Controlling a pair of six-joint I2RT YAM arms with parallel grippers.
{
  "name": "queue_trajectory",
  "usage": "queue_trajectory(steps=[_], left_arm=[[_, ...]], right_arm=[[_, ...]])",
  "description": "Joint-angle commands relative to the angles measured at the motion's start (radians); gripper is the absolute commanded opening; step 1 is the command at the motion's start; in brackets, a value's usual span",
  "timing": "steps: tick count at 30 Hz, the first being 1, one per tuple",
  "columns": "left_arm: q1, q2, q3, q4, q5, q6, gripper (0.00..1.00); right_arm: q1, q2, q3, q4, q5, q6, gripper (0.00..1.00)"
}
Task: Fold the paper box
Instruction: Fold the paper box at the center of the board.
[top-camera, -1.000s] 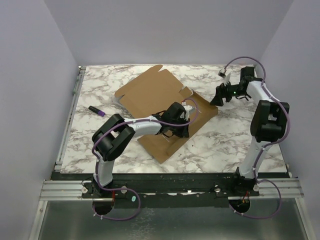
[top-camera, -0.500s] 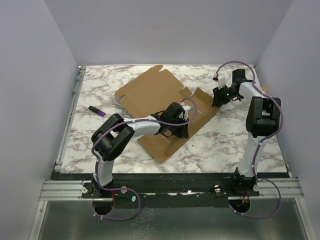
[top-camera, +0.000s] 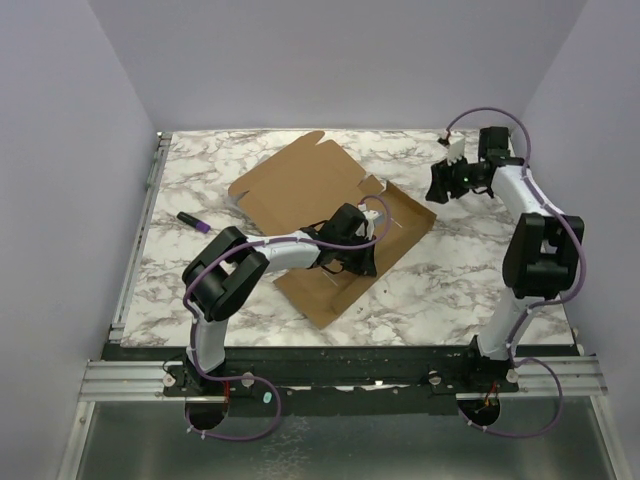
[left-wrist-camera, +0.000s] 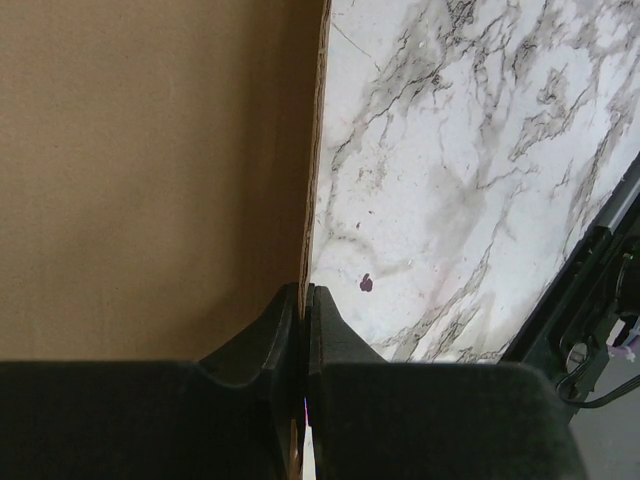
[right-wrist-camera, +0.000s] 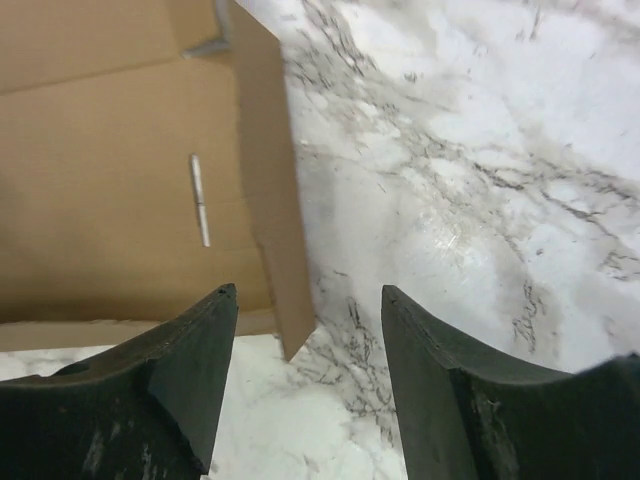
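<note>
Marble table (top-camera: 470, 290) — the paper box (top-camera: 300, 185) lies opened out across its middle, mostly flat. My left gripper (left-wrist-camera: 304, 292) is clenched on one cardboard edge, and the panel stands edge-on between my fingers. My right gripper (right-wrist-camera: 305, 300) hangs released over the box's right-hand flap corner — nothing between the jaws. A small purple marker (top-camera: 194, 221) lies near the table's left edge, well apart.

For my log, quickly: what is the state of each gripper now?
Left gripper: closed on the paper box edge.
Right gripper: open, holding nothing.
</note>
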Motion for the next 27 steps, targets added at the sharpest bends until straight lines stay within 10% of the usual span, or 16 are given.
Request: queue_trajectory(steps=[1, 18, 27], left_arm=[[0.006, -0.019, -0.024, -0.028, 0.033, -0.017, 0.00], [0.006, -0.028, -0.021, -0.019, 0.049, -0.010, 0.00], [0.000, -0.032, 0.007, -0.020, 0.079, 0.021, 0.00]], right_arm=[[-0.005, -0.143, -0.060, 0.017, -0.098, 0.005, 0.63], [0.022, -0.067, -0.214, 0.070, -0.012, 0.007, 0.15], [0.044, 0.024, -0.169, 0.081, -0.035, -0.031, 0.15]])
